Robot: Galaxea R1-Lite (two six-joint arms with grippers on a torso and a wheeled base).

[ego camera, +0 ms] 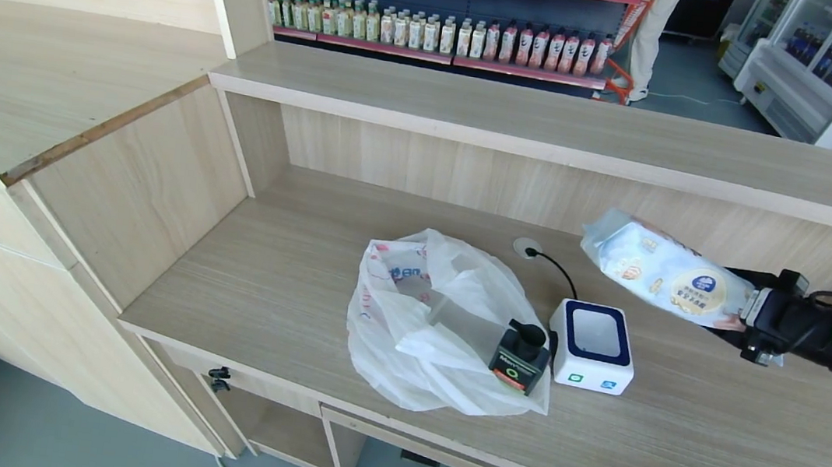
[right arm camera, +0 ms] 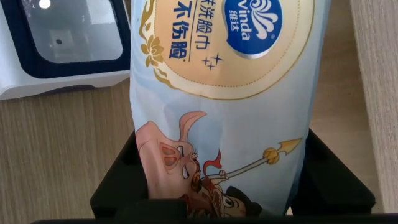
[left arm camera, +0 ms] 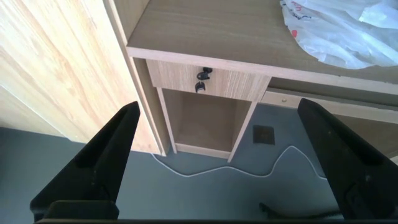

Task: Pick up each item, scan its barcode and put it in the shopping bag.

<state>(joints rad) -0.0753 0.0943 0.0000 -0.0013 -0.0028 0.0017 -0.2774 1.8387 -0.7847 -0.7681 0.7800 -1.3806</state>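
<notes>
My right gripper [ego camera: 744,314] is shut on one end of a pale blue pack of wipes [ego camera: 662,271], holding it in the air to the right of and above the white barcode scanner [ego camera: 593,345]. In the right wrist view the pack [right arm camera: 224,93] sits between the black fingers [right arm camera: 124,180], with the scanner [right arm camera: 62,46] beyond it. A white plastic shopping bag [ego camera: 429,321] lies open on the counter left of the scanner. My left gripper [left arm camera: 217,162] hangs open above counter level, near the counter's front left corner; the bag [left arm camera: 348,31] shows on the counter beyond it.
A small black pump bottle stands between bag and scanner, against the bag. The scanner's cable [ego camera: 557,269] runs to a hole in the counter. A raised wooden ledge [ego camera: 553,132] backs the counter. A drawer with a key [left arm camera: 202,78] sits under the counter.
</notes>
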